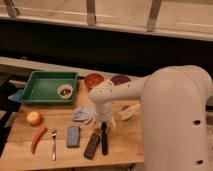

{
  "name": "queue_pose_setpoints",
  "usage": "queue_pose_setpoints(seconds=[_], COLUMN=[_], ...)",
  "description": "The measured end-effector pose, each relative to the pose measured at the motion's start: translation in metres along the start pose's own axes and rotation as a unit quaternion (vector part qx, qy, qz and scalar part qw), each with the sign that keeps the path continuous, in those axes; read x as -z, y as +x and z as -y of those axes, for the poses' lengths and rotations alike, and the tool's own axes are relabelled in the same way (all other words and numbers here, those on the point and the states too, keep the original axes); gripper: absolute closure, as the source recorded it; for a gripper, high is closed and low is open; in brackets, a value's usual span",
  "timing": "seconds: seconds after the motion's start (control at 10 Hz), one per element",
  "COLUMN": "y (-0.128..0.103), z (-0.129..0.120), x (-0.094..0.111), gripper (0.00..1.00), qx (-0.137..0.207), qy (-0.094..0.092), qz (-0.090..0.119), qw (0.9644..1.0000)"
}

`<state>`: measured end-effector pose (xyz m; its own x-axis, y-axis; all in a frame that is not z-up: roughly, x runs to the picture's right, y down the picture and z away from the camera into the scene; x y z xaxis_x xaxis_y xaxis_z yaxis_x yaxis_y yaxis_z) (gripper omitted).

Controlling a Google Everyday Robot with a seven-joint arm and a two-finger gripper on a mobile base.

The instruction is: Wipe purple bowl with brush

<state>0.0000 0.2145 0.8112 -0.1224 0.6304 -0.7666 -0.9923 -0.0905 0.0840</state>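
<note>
The purple bowl (121, 79) sits at the back of the wooden table, right of the orange-red bowl (93, 80), with its front edge hidden by my white arm. The brush (104, 141) lies on the table near the front, black handle pointing toward me, beside a flat black block (92, 146). My gripper (104, 123) points down right over the far end of the brush, at or just above it. The brush's head is hidden under the gripper.
A green tray (40, 92) holding a small white dish (65, 91) stands at the back left. A crumpled cloth (82, 115), a blue-grey sponge (73, 136), a fork (53, 145), a carrot (38, 139), an orange fruit (34, 118) and a pale yellow lump (129, 112) lie around.
</note>
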Motion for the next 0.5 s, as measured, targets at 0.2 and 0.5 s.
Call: queue_pose_setpoints(seconds=[0.2,0.5], y=[-0.0023,-0.0044], z=[0.0016,0.0047], x=[-0.0071,-0.0052], gripper=[0.46,0.77], qx=[-0.008,-0.014], qy=[0.003,0.006], qz=[-0.003,0.003], qw=[1.0,0.9999])
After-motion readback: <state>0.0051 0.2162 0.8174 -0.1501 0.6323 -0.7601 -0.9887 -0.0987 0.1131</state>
